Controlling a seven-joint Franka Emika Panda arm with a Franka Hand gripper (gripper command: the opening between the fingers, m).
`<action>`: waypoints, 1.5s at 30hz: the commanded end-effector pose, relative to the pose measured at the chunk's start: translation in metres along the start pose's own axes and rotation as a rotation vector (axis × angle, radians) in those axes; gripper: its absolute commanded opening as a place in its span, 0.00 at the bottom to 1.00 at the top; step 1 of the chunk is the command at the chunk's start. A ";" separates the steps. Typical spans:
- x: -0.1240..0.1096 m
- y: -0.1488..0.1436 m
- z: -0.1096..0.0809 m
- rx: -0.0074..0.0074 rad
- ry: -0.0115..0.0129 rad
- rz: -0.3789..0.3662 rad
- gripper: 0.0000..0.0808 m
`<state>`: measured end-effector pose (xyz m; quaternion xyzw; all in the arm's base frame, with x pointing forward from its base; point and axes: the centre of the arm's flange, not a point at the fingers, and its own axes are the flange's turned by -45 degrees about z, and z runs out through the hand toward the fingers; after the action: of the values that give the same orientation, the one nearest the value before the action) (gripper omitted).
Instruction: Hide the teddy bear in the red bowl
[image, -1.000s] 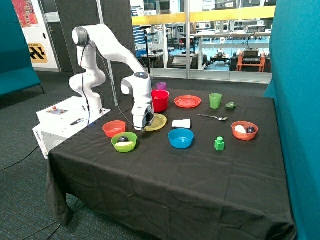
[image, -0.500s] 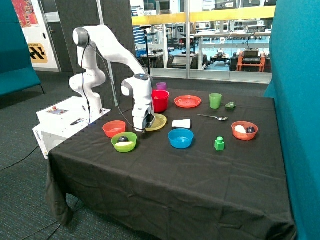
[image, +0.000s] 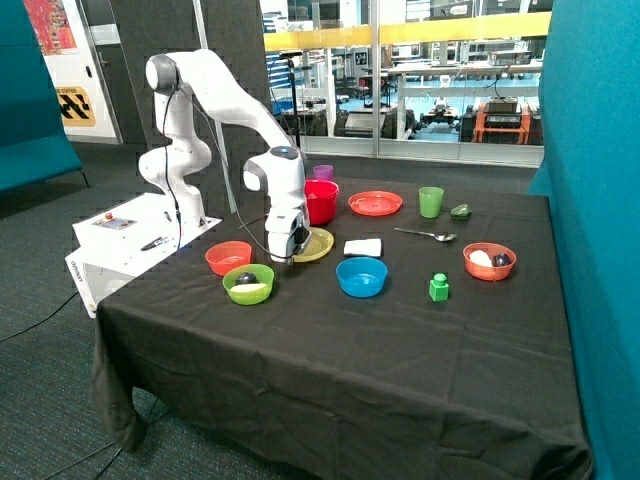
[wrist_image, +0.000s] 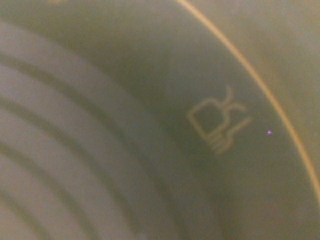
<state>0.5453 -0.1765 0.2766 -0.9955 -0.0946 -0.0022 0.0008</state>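
The red bowl (image: 320, 200) stands at the back of the table, behind the arm. The teddy bear is not in view in either picture. My gripper (image: 283, 252) is low over the near edge of a yellow plate (image: 320, 243), in front of the red bowl. The wrist view is filled by the yellowish ridged surface of that plate (wrist_image: 150, 90) from very close, with an embossed glass-and-fork mark (wrist_image: 218, 125). The gripper is closing on the plate's rim.
An orange bowl (image: 228, 256) and a green bowl (image: 248, 284) sit beside the gripper. A blue bowl (image: 361, 276), white pad (image: 363, 247), orange plate (image: 375, 203), green cup (image: 431, 201), spoon (image: 425, 234), green block (image: 439, 288) and another orange bowl (image: 489, 260) lie further along.
The gripper has begun to close, still at the yellow plate's near edge. Nothing else has moved.
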 end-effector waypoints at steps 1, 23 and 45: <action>-0.005 -0.002 -0.003 -0.0012 -0.0046 -0.001 0.00; -0.009 0.004 -0.021 -0.0012 -0.0046 -0.001 0.00; 0.015 0.002 -0.086 -0.0012 -0.0046 -0.016 0.00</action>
<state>0.5495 -0.1775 0.3349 -0.9949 -0.1009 -0.0017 0.0008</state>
